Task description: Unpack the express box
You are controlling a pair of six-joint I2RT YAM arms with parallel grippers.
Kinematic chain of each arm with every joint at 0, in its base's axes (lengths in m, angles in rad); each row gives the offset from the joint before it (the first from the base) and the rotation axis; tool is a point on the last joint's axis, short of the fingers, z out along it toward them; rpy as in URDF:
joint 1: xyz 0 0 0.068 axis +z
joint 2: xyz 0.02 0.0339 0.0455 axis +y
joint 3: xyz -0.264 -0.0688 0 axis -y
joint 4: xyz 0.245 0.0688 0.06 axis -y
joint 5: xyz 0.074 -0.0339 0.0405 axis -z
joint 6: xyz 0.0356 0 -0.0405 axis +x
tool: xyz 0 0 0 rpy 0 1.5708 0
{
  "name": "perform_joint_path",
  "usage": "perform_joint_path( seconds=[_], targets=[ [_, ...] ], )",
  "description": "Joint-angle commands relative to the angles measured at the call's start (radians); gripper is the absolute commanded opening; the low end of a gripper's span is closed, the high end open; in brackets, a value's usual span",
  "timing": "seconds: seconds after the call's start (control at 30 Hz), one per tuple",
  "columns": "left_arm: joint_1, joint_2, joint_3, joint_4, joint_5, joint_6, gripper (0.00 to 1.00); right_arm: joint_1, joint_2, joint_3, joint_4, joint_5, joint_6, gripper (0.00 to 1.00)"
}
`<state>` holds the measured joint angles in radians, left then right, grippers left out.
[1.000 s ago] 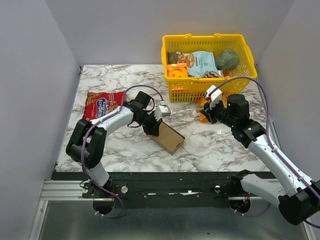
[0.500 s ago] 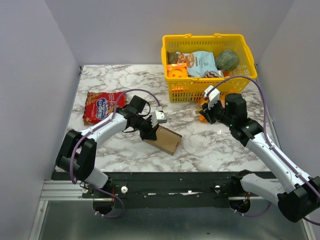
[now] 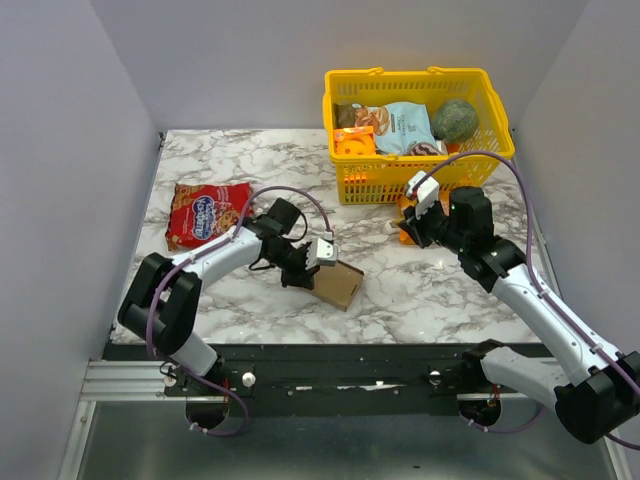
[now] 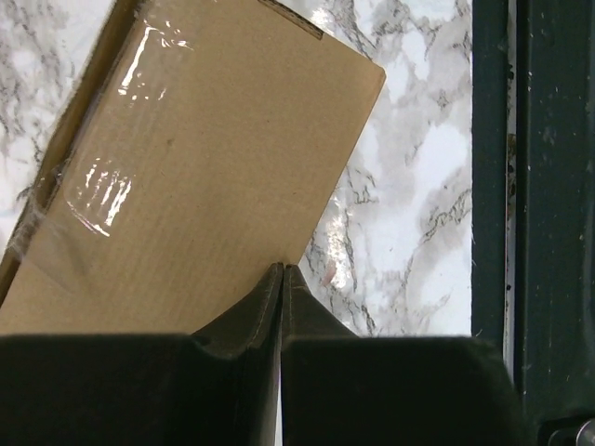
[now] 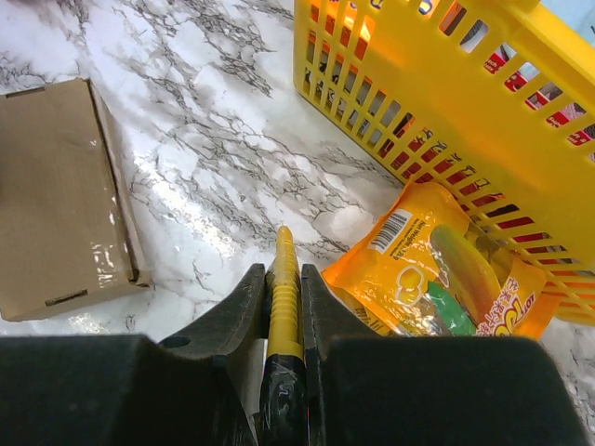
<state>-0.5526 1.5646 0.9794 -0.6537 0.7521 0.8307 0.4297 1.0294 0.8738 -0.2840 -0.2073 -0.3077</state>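
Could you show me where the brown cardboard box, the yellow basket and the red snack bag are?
brown cardboard box (image 3: 340,285), overhead view, middle of its top face.
yellow basket (image 3: 375,178), overhead view, its slotted front wall.
red snack bag (image 3: 207,214), overhead view, centre of the bag.

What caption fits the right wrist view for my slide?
Right gripper shut on a yellow tool; orange snack bag, yellow basket, express box beyond.
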Motion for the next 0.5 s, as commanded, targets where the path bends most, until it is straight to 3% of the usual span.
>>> perform_joint_path(
  seconds=[0.0,0.2,0.47],
  targets=[
    [-0.012,-0.057,-0.085,-0.057,-0.060,0.093,0.10,-0.006,0.003,0.002,0.013,-0.017,-0.007,0.01],
    [-0.012,-0.149,-0.160,-0.001,-0.080,0.070,0.09,-0.006,0.018,0.016,0.017,-0.026,-0.005,0.00],
    [-0.012,-0.123,-0.162,0.048,-0.080,0.033,0.09,-0.006,0.035,0.027,0.020,-0.038,-0.005,0.00]
  ],
)
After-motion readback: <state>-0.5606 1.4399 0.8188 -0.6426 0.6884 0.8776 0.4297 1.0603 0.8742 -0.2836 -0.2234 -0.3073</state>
